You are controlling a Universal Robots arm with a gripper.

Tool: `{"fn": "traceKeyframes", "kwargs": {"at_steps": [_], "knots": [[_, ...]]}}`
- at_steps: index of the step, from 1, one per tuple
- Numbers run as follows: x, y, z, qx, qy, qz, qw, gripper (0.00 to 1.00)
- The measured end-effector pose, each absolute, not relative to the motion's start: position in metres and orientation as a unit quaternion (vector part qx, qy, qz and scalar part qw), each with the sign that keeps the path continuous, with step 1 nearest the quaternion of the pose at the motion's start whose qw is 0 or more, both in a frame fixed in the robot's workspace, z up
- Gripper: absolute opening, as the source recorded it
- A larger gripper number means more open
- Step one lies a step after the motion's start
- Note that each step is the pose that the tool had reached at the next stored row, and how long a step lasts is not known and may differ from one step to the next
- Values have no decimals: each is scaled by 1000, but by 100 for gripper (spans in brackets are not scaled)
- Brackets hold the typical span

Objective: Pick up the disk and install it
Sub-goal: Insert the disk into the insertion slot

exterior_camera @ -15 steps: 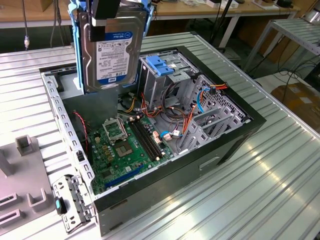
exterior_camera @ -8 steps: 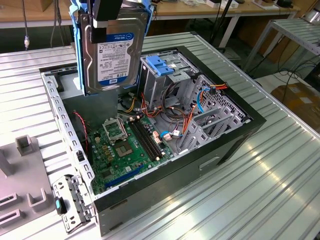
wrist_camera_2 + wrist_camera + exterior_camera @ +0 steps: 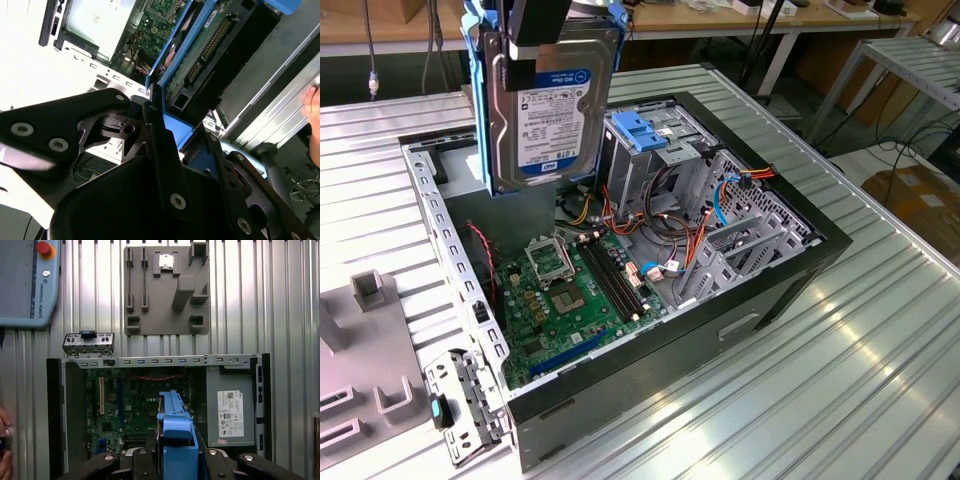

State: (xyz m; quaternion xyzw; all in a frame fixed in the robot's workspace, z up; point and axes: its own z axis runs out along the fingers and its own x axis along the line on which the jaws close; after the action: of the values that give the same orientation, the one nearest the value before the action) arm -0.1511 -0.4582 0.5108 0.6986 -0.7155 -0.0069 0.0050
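While the black robot gripper (image 3: pixel 536 38) clamps it from above by its flat faces, the rectangular silver-metal disk (image 3: pixel 552 110) with a white and blue label hangs upright in the air. It is over the open black computer case (image 3: pixel 790 265), above the green motherboard (image 3: pixel 555 300). In the exterior view it is to the left of the upright metal drive cage with a blue handle (image 3: pixel 642 130). The case lies on a ribbed metal table (image 3: pixel 840 390). In the first wrist view, a grey power supply box (image 3: pixel 231 412) sits in one corner of the case.
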Motion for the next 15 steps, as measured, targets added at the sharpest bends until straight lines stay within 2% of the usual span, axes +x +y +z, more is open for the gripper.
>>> {"fn": "traceKeyframes", "kwargs": {"at_steps": [15], "knots": [[-132,-468,508,699,-715,-5,6,37]]}}
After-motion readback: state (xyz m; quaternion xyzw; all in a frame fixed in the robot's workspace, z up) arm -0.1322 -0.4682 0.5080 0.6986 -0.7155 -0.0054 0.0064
